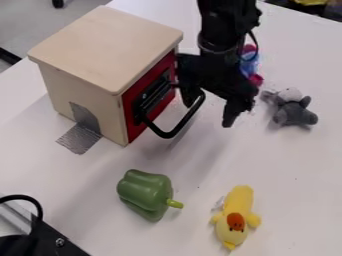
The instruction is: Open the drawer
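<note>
Hanging near view centre, toward 2 o'clock, with the gripper (210,114) spread wide and clamping nothing. Set with one finger at the black handle (175,131) – cannot tell whether touching. Located toward 11 o'clock: red-fronted drawer (134,127), in the wooden box (103,47), with handle protruding toward 5 o'clock. Placed on the white table (200,165): green pepper (143,195) between 6 and 7 o'clock, yellow plush toy (238,202) at 5 – and grey plush toy (291,114) between 2 and 3.
</note>
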`<state>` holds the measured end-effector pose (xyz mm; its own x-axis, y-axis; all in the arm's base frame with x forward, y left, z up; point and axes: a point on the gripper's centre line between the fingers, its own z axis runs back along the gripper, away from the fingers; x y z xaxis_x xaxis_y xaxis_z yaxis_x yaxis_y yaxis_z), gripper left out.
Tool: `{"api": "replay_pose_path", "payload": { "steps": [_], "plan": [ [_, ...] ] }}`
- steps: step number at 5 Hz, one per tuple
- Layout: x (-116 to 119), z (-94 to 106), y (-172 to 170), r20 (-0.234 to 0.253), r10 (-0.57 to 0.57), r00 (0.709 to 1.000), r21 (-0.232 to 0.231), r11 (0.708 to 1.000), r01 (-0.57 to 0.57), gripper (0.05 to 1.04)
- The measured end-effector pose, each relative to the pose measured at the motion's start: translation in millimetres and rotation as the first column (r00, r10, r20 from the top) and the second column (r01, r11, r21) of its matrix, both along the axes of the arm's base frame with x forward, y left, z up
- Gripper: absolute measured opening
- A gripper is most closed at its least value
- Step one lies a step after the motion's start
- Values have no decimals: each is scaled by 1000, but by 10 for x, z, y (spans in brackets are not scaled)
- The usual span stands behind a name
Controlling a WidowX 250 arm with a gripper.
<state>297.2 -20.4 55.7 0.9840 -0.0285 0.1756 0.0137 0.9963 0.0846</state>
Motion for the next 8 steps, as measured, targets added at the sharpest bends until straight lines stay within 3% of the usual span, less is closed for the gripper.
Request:
{"api": "replay_pose_path", "payload": {
  "steps": [3, 5, 6, 8],
  "plan": [
    [67, -474, 171, -119, 56, 991, 63, 997, -49, 964],
    [43, -463, 149, -104, 71, 992, 70, 995, -64, 374],
    [31, -427, 128, -92, 84, 992, 50, 996, -79, 178],
    [23, -399, -87, -129, 86, 988, -59, 994, -94, 123]
  ]
}}
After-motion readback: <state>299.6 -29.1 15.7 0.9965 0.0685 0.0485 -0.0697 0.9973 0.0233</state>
